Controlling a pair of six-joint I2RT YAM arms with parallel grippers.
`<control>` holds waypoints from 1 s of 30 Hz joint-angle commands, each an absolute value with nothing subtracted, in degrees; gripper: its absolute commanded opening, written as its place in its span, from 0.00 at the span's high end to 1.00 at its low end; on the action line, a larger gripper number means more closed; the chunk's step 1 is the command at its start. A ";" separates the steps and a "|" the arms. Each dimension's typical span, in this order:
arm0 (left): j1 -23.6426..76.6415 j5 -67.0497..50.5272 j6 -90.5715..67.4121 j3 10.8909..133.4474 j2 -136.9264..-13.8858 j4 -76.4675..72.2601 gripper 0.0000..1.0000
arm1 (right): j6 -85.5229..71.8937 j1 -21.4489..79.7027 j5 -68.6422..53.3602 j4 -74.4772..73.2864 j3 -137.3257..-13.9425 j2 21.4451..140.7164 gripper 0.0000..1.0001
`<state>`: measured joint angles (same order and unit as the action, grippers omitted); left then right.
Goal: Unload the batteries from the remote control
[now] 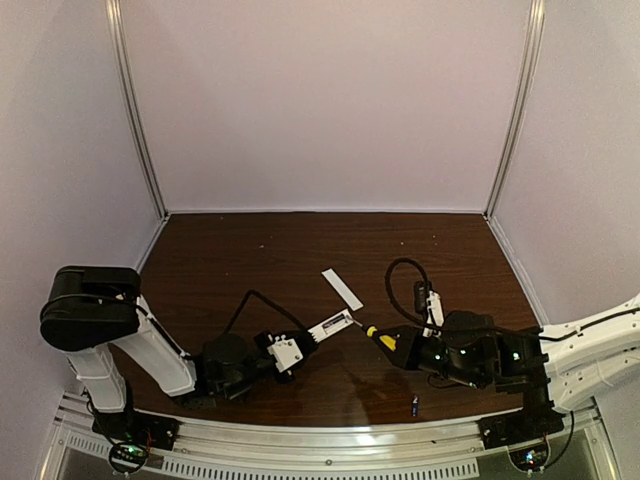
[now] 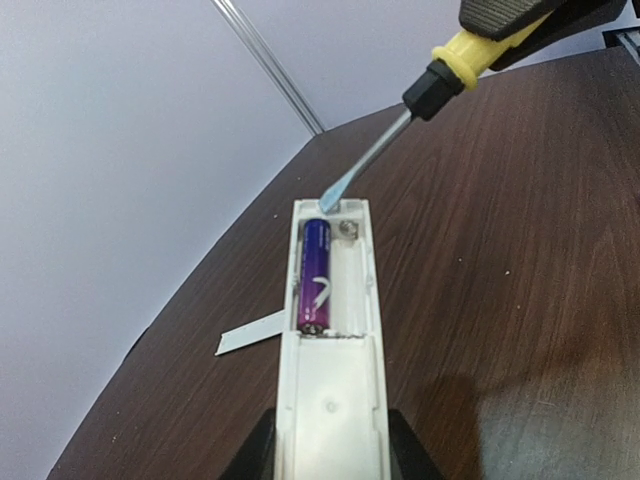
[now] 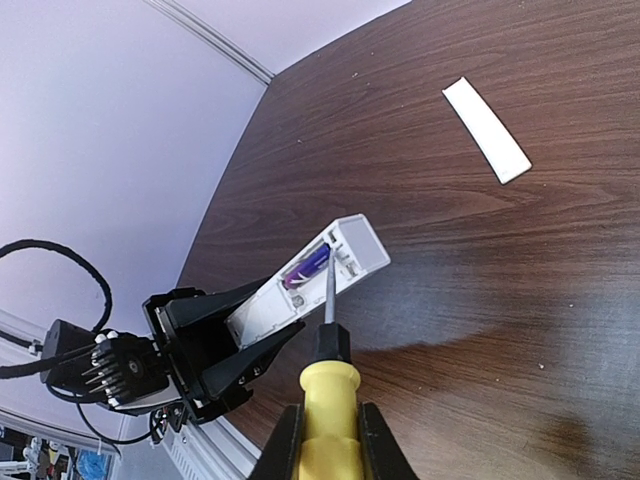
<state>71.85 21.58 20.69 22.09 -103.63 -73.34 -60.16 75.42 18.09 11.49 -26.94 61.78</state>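
— Where's the remote (image 2: pixel 330 380)?
— Centre frame, clamped in the left gripper (image 1: pixel 290 350), one battery (image 2: pixel 316 275) inside. A loose battery (image 1: pixel 415 405) lies lower right.
— And the right gripper (image 3: pixel 330 440)?
— Gripping the screwdriver (image 3: pixel 328 375), tip at the remote's end.

2 batts (image 2: pixel 316 275), 1 remote (image 1: pixel 332 326), 1 screwdriver (image 1: pixel 383 339), 1 cover (image 1: pixel 342 289).

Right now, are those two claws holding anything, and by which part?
The left gripper clamps the remote control by its closed end; the right gripper holds the screwdriver by its yellow handle.
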 commanded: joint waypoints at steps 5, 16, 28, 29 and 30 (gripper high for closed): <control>72.33 22.90 21.01 22.21 -104.50 -79.88 1.00 | -60.04 75.63 16.56 13.76 -27.65 64.78 1.00; 72.42 23.39 20.83 22.80 -104.32 -78.24 1.00 | -60.42 75.67 18.28 14.80 -28.39 66.93 1.00; 72.71 23.22 20.83 22.86 -104.24 -77.73 1.00 | -60.72 75.62 21.71 15.51 -27.63 65.88 1.00; 72.71 23.16 20.91 22.93 -104.24 -77.63 1.00 | -60.57 75.66 21.71 15.73 -27.68 66.12 1.00; 72.81 23.08 20.92 22.93 -104.24 -77.53 1.00 | -60.51 75.65 21.64 16.18 -27.62 66.40 1.00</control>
<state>72.14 23.09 20.69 22.13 -103.85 -73.47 -60.45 75.48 19.18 14.83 -27.00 66.26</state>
